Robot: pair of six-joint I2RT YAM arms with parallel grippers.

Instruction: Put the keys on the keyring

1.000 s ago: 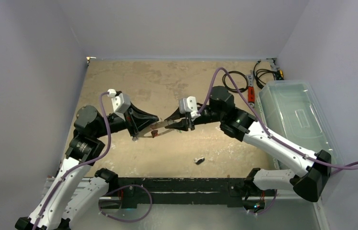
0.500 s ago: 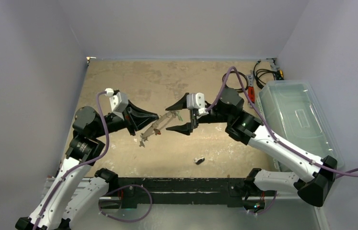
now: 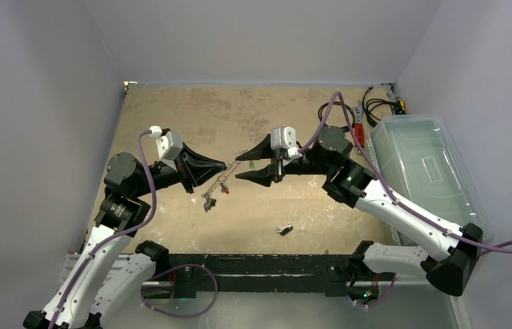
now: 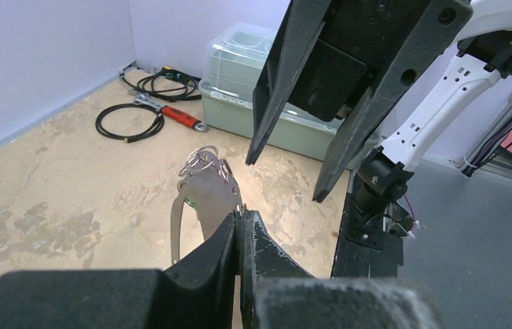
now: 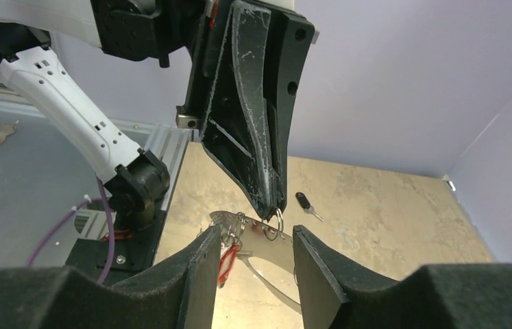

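The keyring point(image 3: 220, 181) hangs in the air above the table point(image 3: 171, 123), between the two arms. It's pinched by a small split ring on the edge of its flat plate in your left gripper point(image 4: 239, 221), jaws clenched tight on the metal. Split rings point(image 4: 201, 159) bunch at its far end, and a red tag point(image 5: 225, 264) dangles below. Your right gripper point(image 3: 238, 168) faces the hoop, jaws spread, nothing in them. One black-headed key point(image 3: 284, 229) lies loose on the table near the front edge, well apart from both grippers. That one looks like your next fetch. Hold the left arm steady so the hoop doesn't swing. Draw the right gripper clear of the split rings before you drop. Take the key by its plastic head, leaving the metal end free for threading.
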